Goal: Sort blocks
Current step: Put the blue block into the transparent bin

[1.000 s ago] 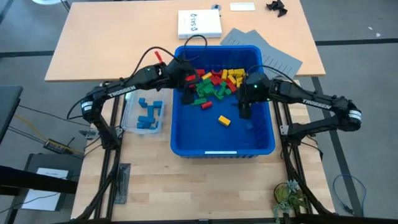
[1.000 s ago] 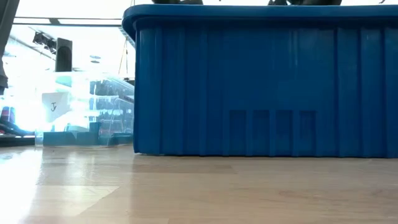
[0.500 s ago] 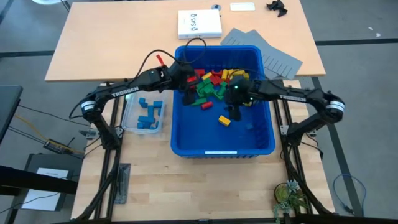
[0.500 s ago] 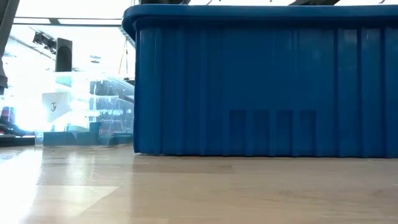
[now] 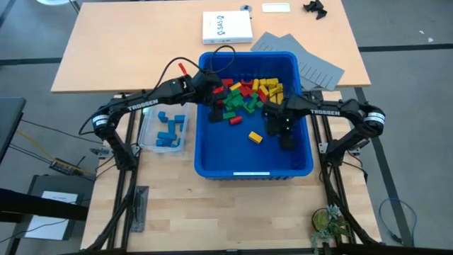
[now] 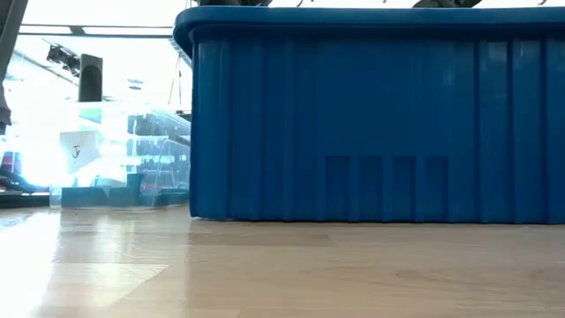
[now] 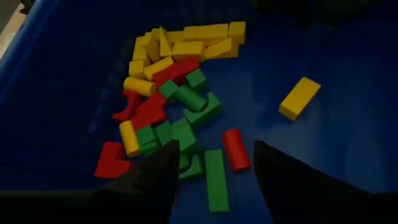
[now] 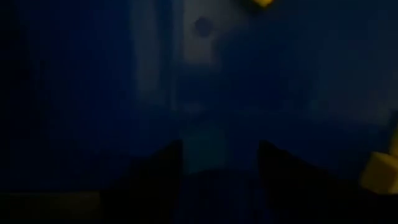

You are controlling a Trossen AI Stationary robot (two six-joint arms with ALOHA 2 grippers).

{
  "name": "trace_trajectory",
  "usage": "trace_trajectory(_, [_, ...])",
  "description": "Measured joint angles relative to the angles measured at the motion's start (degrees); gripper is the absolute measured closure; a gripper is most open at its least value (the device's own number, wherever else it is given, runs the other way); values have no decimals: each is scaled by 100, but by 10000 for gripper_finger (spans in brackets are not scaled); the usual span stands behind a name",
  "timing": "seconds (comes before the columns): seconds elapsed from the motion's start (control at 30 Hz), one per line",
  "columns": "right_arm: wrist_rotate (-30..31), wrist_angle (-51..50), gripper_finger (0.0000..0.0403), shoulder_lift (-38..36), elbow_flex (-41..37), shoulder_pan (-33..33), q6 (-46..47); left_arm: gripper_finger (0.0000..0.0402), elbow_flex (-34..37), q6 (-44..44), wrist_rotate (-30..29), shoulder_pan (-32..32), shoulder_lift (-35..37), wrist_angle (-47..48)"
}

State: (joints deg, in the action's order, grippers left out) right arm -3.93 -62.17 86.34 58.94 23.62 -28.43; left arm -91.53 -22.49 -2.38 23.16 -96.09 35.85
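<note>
The blocks lie heaped in red, yellow and green at the far end of the blue bin. One yellow block lies alone on its floor. My left gripper hangs open above the heap's near-left side, slanting down over a green block and a red one. My right gripper points straight down inside the bin's right half, its fingers apart around a paler blue shape on the floor. Blue blocks lie in the clear tub. My right gripper comes down from above with a finger on either side of the pale blue shape on the bin floor. The view is too dark for me to tell whether the fingers touch it. My left gripper touches nothing.
The clear tub stands against the bin's left wall. A white box and grey sheets lie beyond the bin. The low view shows only the bin's wall and the tub.
My right gripper has sunk into the bin toward the floor and tipped from a slant to point straight down, ending a little nearer the table's near edge, right of the lone yellow block.
</note>
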Motion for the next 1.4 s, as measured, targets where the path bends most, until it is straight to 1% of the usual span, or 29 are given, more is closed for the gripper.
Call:
trace_trajectory(0.07, [50, -2, 202, 0, -210, -79, -104, 191, 0, 44, 14, -2, 0, -15])
trace_trajectory(0.27, [221, 531, 205, -2, -839, -361, -161, 191, 0, 94, 162, -2, 0, 226])
trace_trajectory(0.43, [975, 1366, 209, -11, -1336, -561, 96, 191, -2, 175, 166, -3, 0, 193])
trace_trajectory(0.53, [1171, 1552, 221, -48, -1526, -633, 118, 191, -2, 204, 165, -2, 0, 141])
trace_trajectory(0.67, [1229, 1467, 274, -48, -1505, -690, 295, 191, -2, 341, 165, -2, 0, 121])
trace_trajectory(0.8, [1252, 1131, 275, -126, -1231, -711, 440, 190, -3, 519, 162, -2, 0, 125])
trace_trajectory(0.9, [1138, 932, 275, -342, -926, -708, 454, 190, -4, 543, 162, -2, 0, 125])
trace_trajectory(1.13, [409, 1049, 275, -1132, -182, -663, 792, 190, -4, 499, 160, -124, 0, 35])
trace_trajectory(1.3, [119, 1526, 275, -1779, 327, -382, 1115, 190, -4, 308, 158, -379, 0, -535])
trace_trajectory(1.4, [-307, 2054, 275, -2154, 485, -82, 1434, 190, -4, -91, 158, -585, 0, -999])
